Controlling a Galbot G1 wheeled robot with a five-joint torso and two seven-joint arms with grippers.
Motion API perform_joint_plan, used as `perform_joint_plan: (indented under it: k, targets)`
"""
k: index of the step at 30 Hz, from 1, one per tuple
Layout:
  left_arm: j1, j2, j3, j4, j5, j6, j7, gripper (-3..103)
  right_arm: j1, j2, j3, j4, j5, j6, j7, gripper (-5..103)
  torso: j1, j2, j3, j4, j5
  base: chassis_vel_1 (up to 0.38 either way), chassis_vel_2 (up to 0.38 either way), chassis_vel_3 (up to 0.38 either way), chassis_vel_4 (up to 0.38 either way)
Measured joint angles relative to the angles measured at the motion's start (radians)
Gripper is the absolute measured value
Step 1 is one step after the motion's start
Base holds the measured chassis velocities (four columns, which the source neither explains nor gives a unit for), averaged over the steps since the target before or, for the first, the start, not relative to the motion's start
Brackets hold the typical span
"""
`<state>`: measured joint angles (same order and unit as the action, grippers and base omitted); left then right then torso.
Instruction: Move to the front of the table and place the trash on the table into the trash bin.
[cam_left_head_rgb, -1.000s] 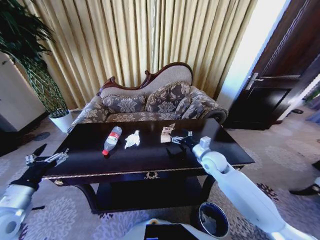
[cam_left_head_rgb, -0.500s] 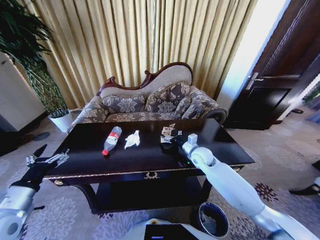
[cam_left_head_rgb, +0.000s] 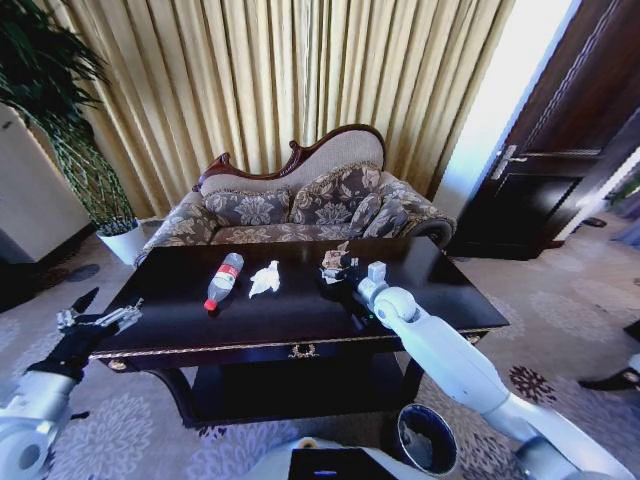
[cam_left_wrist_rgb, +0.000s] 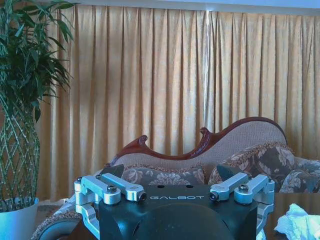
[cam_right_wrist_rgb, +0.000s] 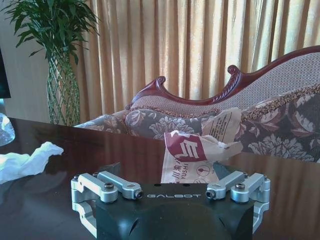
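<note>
On the dark table (cam_left_head_rgb: 260, 322) lie three pieces of trash: a clear bottle (cam_left_head_rgb: 224, 280) with a red cap, a crumpled white tissue (cam_left_head_rgb: 264, 278) and a beige-pink wrapper (cam_left_head_rgb: 334, 262). My right gripper (cam_left_head_rgb: 337, 273) reaches over the table and sits right at the wrapper. In the right wrist view the wrapper (cam_right_wrist_rgb: 192, 157) stands just beyond the open gripper (cam_right_wrist_rgb: 167, 172), with the tissue (cam_right_wrist_rgb: 25, 160) off to one side. My left gripper (cam_left_head_rgb: 100, 320) hangs open beside the table's left end. The dark round trash bin (cam_left_head_rgb: 427, 440) stands on the carpet by the table's front right leg.
A patterned sofa (cam_left_head_rgb: 300, 205) stands behind the table before yellow curtains. A white plant pot (cam_left_head_rgb: 125, 240) is at the far left and a dark door (cam_left_head_rgb: 560, 150) at the right. Open carpet lies around the bin.
My right arm has swung left and farther over the table, bringing its gripper up to the wrapper. The left arm has barely moved.
</note>
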<state>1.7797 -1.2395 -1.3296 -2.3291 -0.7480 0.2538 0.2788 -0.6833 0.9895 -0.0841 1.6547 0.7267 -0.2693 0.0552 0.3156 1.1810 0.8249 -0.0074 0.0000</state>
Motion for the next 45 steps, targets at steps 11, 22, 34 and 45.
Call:
perform_joint_plan:
  k: [11,22,34,45]
  targets:
    - [0.001,-0.007,-0.001,0.009,-0.001,-0.019,0.003,100,0.018,-0.017,0.006,-0.027,-0.007,0.002,0.0,100,0.0,0.0,0.0,-0.0001,0.0,0.0,0.0,0.0,0.0]
    - [0.002,0.002,-0.003,0.008,-0.001,-0.021,0.005,100,0.083,0.029,0.004,-0.14,-0.016,0.019,-0.015,100,0.0,0.0,0.0,0.0,0.0,0.0,0.0,0.0,0.0]
    - [0.008,0.0,-0.007,0.012,-0.001,-0.034,0.017,100,0.125,0.038,-0.018,-0.166,-0.014,0.025,-0.018,95,0.0,0.0,0.0,0.0,-0.0001,0.0,0.0,0.0,0.0]
    - [0.009,-0.002,-0.006,0.012,-0.001,-0.038,0.02,100,0.101,0.034,-0.017,-0.148,-0.018,0.034,-0.017,57,0.0,0.0,0.0,-0.0001,0.0,0.0,0.0,0.0,0.0]
